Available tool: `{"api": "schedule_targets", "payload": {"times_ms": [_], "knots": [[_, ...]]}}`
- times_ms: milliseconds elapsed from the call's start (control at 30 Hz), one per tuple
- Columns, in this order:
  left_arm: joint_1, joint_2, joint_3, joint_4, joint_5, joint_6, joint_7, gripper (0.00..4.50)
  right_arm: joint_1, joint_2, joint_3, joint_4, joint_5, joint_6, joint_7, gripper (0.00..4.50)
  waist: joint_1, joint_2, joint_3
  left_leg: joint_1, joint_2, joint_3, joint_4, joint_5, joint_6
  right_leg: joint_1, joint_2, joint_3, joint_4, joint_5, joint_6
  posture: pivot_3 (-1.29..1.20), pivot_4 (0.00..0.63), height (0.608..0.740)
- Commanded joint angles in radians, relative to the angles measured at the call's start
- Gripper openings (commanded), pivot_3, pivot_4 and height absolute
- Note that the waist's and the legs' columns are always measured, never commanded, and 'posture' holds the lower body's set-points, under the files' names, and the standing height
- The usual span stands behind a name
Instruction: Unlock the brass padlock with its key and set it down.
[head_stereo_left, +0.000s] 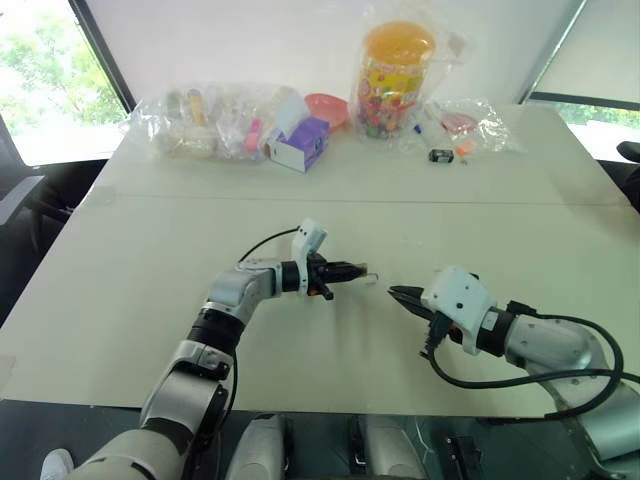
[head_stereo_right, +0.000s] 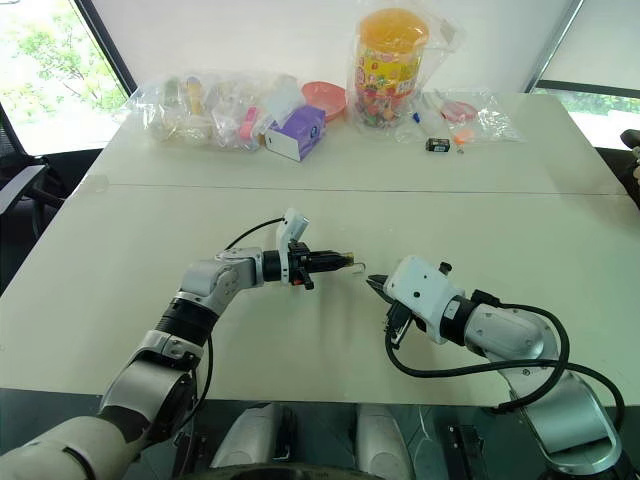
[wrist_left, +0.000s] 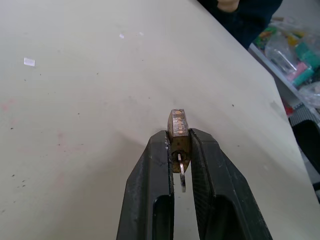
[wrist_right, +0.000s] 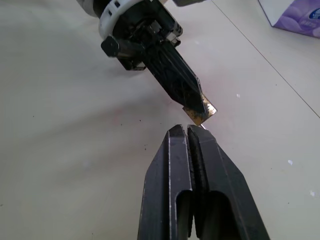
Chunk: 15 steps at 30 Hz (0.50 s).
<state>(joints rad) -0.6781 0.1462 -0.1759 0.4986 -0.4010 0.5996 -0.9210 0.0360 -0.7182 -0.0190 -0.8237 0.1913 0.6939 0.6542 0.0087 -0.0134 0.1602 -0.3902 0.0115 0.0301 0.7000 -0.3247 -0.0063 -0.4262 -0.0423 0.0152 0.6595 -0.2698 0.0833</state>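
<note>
Left gripper (wrist_left: 181, 150) pinches brass padlock (wrist_left: 178, 134) above middle of table (head_stereo_left: 150, 290), toward near edge. Key (wrist_left: 182, 176) sits in keyhole, bow hanging between fingers. Right gripper (wrist_right: 186, 131) pressed together, empty, tips just beside padlock.

Judged step: key inserted, shackle released, setting down pending. Next move calls for left gripper setting padlock down on table.

Shackle open: thin hook visible past left fingertips.
</note>
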Motion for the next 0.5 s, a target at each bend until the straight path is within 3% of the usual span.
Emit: {"api": "schedule_targets", "payload": {"times_ms": [33,167,233,500], "knots": [[-0.018,0.018,0.011,0.005,0.02,-0.032,-0.031,1.68,-0.004,-0.005,-0.014,-0.047,0.006,0.01,-0.018,0.0,0.0,0.0,0.0,0.0,0.0,0.0,0.0,0.0,0.0,0.0,0.0,0.0,0.0,0.0,0.0,0.0,0.15,0.735],[0.007,0.092,0.01,-0.074,0.017,-0.04,-0.114,3.71,0.015,-0.038,-0.028,-0.046,0.001,0.017,-0.007,0.0,-0.004,0.0,0.0,0.0,0.0,0.0,0.0,0.0,0.0,0.0,0.0,0.0,0.0,0.0,0.0,0.0,0.15,0.735],[0.021,0.138,-0.019,-0.124,0.032,-0.061,-0.171,4.47,0.033,-0.064,-0.046,-0.036,0.002,0.008,0.011,0.0,-0.006,0.0,0.0,0.0,0.0,0.0,0.0,0.0,0.0,0.0,0.0,0.0,0.0,0.0,0.0,0.0,0.15,0.735],[0.087,0.299,-0.01,-0.409,-0.04,-0.004,-0.309,4.47,0.032,-0.139,-0.137,0.009,0.036,0.002,0.072,0.0,0.002,0.0,0.0,0.0,0.001,0.0,0.0,0.0,0.0,0.001,0.0,0.0,-0.001,0.0,0.0,0.0,0.15,0.735]]}}
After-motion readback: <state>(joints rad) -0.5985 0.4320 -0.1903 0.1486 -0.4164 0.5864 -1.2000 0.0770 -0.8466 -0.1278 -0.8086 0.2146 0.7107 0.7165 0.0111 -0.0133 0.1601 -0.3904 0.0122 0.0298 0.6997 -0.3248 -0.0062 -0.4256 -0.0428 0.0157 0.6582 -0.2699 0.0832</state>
